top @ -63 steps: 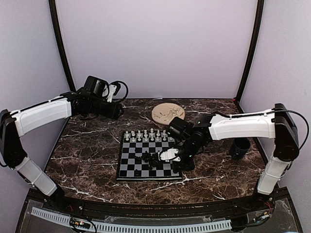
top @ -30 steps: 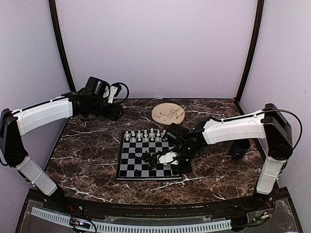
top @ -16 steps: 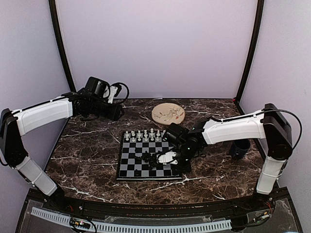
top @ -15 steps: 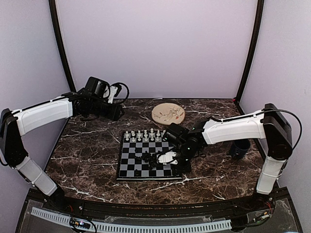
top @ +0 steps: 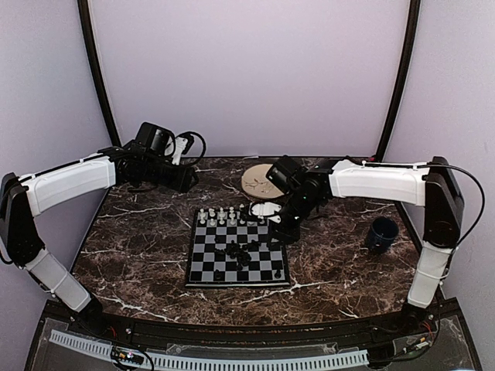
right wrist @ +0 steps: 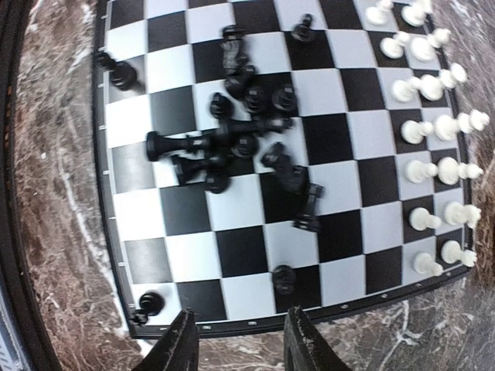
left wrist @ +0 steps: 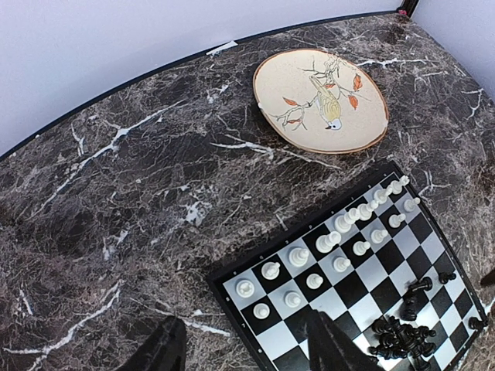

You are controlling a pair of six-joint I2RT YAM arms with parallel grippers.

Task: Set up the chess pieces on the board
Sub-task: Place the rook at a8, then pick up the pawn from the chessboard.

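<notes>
Right fingers (right wrist: 184, 340): apart, nothing between them; right gripper (right wrist: 240, 348) hangs above the board's right edge.
Left fingers (left wrist: 166, 349): apart too, and empty; left gripper (left wrist: 247, 352) sits off past the board's far-left corner, over bare table (left wrist: 116, 193).
Change: half a second back I had the right gripper low at the board's near-right corner. Now it is up at the far-right side, near the plate, and a black piece (top: 277, 272) stands uncovered on that corner.
Board (top: 203, 259): one, mid-table.
White pieces (left wrist: 340, 263): sixteen by my count, upright in two rows along the far edge.
Black pieces (right wrist: 232, 139): a tumbled heap mid-board that I can't count, plus at least three singles apart from it.
Plate (left wrist: 363, 116): one, beyond the board.
Cup (top: 381, 234): one, dark, well right of the board.
In the way: from above, the right gripper hides the board's far-right corner.
</notes>
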